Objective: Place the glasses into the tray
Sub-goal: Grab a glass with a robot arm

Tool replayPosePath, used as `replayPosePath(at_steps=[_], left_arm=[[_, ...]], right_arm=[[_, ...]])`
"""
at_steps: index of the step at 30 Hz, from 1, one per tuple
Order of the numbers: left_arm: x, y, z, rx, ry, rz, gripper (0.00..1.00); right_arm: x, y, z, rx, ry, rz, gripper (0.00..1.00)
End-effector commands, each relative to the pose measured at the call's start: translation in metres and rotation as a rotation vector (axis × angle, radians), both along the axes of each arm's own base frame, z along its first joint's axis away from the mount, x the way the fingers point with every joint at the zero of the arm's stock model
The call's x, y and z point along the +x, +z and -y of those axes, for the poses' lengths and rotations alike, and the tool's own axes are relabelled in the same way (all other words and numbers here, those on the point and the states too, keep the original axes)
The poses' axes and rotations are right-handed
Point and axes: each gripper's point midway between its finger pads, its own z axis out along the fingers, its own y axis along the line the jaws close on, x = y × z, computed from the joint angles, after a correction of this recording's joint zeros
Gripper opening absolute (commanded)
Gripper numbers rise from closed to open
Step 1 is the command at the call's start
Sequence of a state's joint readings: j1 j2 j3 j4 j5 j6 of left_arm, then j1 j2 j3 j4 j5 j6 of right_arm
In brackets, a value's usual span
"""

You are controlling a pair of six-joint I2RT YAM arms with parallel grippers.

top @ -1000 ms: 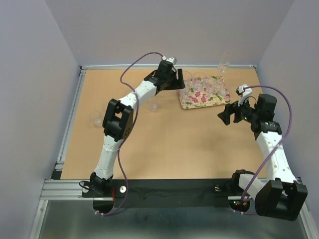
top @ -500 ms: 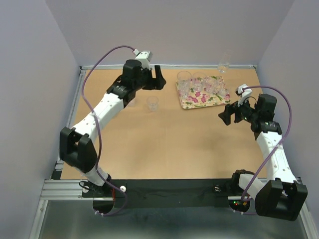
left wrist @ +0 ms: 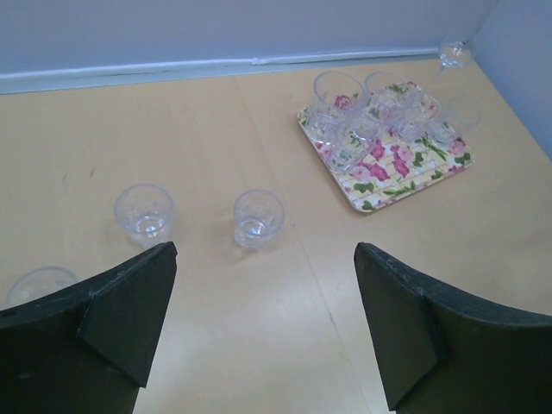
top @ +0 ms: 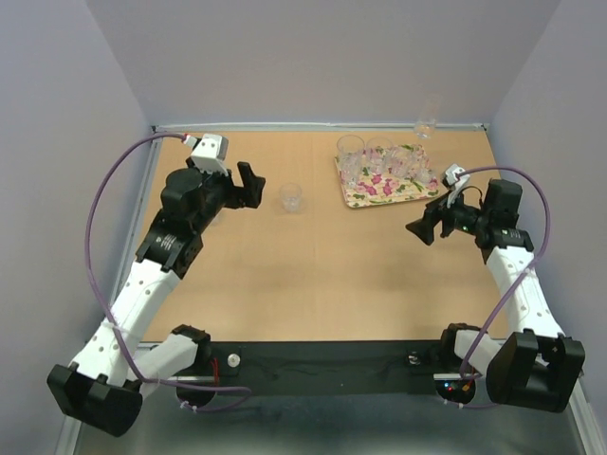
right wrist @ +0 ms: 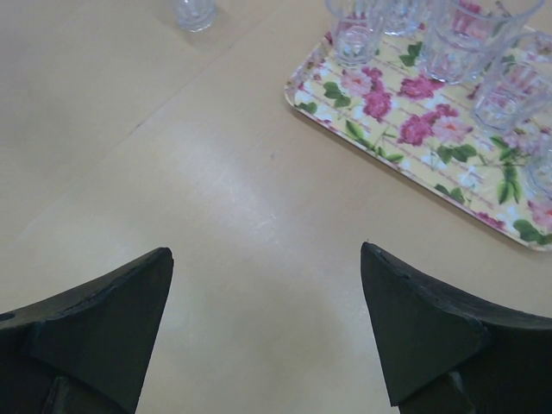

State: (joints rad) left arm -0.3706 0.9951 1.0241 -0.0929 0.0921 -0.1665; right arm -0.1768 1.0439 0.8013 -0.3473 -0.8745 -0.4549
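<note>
Btwn picks: several glasses (top: 379, 161) sit in tray (top: 365, 201) nr worktop (top: 313, 284) far-right corner. Right claw (top: 427, 227) & left claw (top: 249, 184) both open, empty. Next, prob.: right claw lowers round loose tumbler (left wrist: 258, 217), mid far edge.

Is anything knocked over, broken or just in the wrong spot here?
Nothing looks tipped or broken. Three tumblers sit loose on the table left of the tray, and a stemmed glass stands by the back wall beyond it.
</note>
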Motion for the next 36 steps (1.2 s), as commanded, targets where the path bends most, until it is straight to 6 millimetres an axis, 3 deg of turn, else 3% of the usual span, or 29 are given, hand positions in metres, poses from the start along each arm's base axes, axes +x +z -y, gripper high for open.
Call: replayPosePath(at_steps=[1, 6, 8, 13, 20, 21, 25, 26, 29, 31, 32, 33, 36], left_arm=[[-0.009, -0.009, -0.02, 0.069, 0.051, 0.059, 0.96], [-0.014, -0.041, -0.036, 0.121, 0.112, 0.035, 0.96], [-0.016, -0.044, -0.04, 0.125, 0.13, 0.038, 0.96], [-0.02, -0.043, -0.044, 0.125, 0.142, 0.05, 0.96], [-0.02, -0.042, -0.052, 0.134, 0.183, 0.058, 0.96], [-0.02, -0.04, -0.056, 0.136, 0.199, 0.064, 0.96], [-0.021, -0.037, -0.064, 0.135, 0.235, 0.076, 0.96], [-0.021, -0.036, -0.065, 0.134, 0.239, 0.079, 0.96], [-0.021, -0.035, -0.069, 0.134, 0.252, 0.084, 0.96], [-0.022, -0.034, -0.07, 0.132, 0.259, 0.086, 0.96], [-0.021, -0.034, -0.072, 0.131, 0.264, 0.087, 0.96], [-0.021, -0.034, -0.072, 0.132, 0.265, 0.087, 0.96], [-0.022, -0.031, -0.074, 0.128, 0.274, 0.094, 0.96]], right_arm=[[-0.001, 0.018, -0.018, 0.073, 0.12, 0.024, 0.94], [0.01, 0.024, -0.035, 0.05, 0.151, -0.012, 0.94], [0.016, 0.029, -0.05, 0.018, 0.167, -0.01, 0.95], [0.018, 0.028, -0.098, -0.043, 0.257, -0.048, 0.95], [0.03, 0.015, -0.145, -0.103, 0.337, -0.112, 0.95], [0.03, 0.02, -0.155, -0.116, 0.354, -0.097, 0.95], [0.037, 0.015, -0.181, -0.139, 0.388, -0.113, 0.95], [0.04, 0.007, -0.186, -0.15, 0.392, -0.135, 0.95], [0.046, 0.009, -0.202, -0.166, 0.402, -0.123, 0.95], [0.05, -0.001, -0.212, -0.181, 0.401, -0.146, 0.95], [0.055, 0.005, -0.216, -0.179, 0.397, -0.134, 0.95], [0.059, -0.003, -0.22, -0.19, 0.39, -0.151, 0.95], [0.068, 0.003, -0.232, -0.181, 0.371, -0.152, 0.95]])
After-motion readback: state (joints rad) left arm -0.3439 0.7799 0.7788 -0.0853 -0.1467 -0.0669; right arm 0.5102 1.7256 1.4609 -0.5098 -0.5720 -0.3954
